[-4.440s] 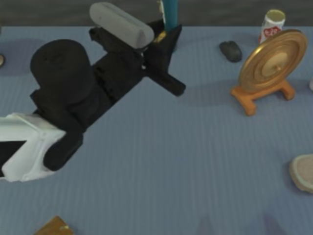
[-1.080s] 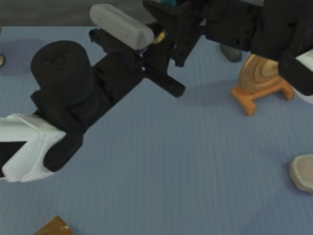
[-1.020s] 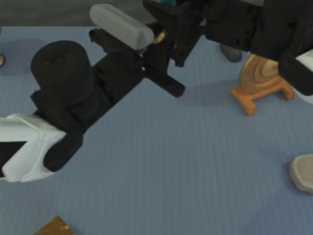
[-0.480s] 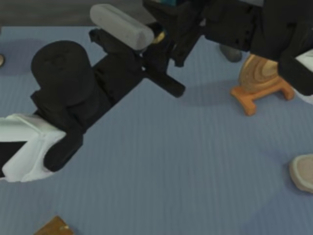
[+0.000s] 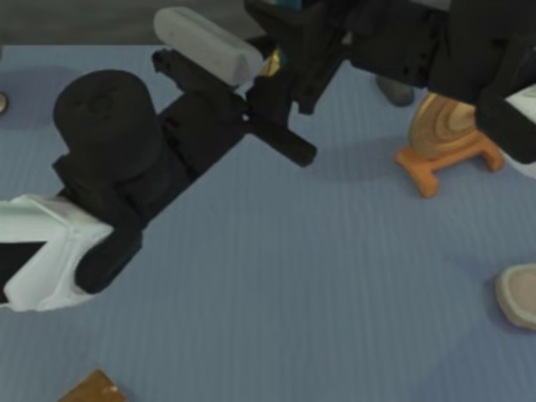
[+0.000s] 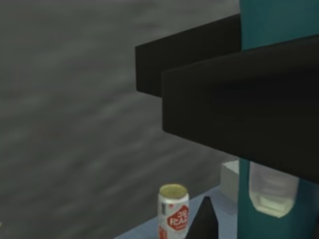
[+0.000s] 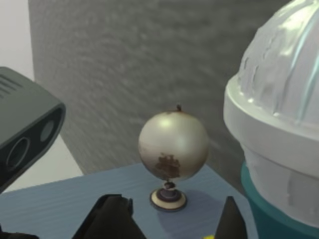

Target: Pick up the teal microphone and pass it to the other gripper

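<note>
The teal microphone [image 5: 289,4] stands upright above the table's far edge, mostly hidden under the two wrists. In the left wrist view its teal handle [image 6: 276,22] carries the white switch patch. In the right wrist view its whitish head [image 7: 284,99] looms close. My right gripper [image 5: 291,42] reaches in from the right, its black fingers [image 6: 239,109] lying on either side of the handle, shut on it. My left gripper [image 5: 276,74] sits just below; its fingertip [image 6: 204,219] stands a little apart from the handle, open.
A gold disc on an orange stand [image 5: 444,142] and a dark mouse [image 5: 394,90] lie under the right arm. Also in view are a soda can [image 6: 173,214], a small globe [image 7: 173,147], a beige object [image 5: 515,293] at the right edge and a brown corner [image 5: 92,387] at the front left.
Since the earliest frame the right arm has come in from the right and reached the microphone. In the last half second the left fingers spread slightly, baring a teal sliver.
</note>
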Motion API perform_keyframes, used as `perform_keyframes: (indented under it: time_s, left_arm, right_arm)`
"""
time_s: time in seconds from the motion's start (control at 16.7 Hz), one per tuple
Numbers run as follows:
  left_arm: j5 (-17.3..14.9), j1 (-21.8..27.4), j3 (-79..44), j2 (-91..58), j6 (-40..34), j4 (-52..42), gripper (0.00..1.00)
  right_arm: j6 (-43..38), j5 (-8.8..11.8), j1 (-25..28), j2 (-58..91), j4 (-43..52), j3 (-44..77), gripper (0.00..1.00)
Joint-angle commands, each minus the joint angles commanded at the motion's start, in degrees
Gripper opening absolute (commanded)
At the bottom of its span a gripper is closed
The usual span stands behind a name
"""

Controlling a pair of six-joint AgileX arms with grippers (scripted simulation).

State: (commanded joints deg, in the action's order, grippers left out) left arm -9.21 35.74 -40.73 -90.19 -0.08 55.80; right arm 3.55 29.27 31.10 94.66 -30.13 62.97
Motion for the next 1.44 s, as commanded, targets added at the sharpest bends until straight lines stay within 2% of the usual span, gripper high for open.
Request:
perform_keyframes:
  time_s: [0.24,0.3,0.84,0.96,1.26,1.44]
  left_arm:
    - [0.00,0.00,0.00,0.00,0.00,0.00,0.98]
    - [0.00,0.00,0.00,0.00,0.00,0.00,1.00]
    - [0.27,-0.37,0.68,-0.46,0.28,0.01,1.00]
    - [0.02,-1.07,2.81,1.72,0.42,-0.16,1.00]
    - [-1.58,-3.56,12.93,12.31,0.13,-0.67,1.00]
    - [-2.11,-4.10,15.33,14.74,0.00,-0.52,1.00]
  right_arm:
    - [0.00,0.00,0.00,0.00,0.00,0.00,0.00]
    - [0.00,0.00,0.00,0.00,0.00,0.00,0.00]
    - [0.07,-0.20,-0.19,-0.53,0.02,0.41,0.00]
    - [0.03,1.07,-1.15,-1.25,0.06,-0.50,0.00]
    - [0.17,5.92,-5.67,-4.82,-0.28,-3.83,0.00]
    - [0.17,7.07,-6.87,-5.58,-0.24,-4.79,0.00]
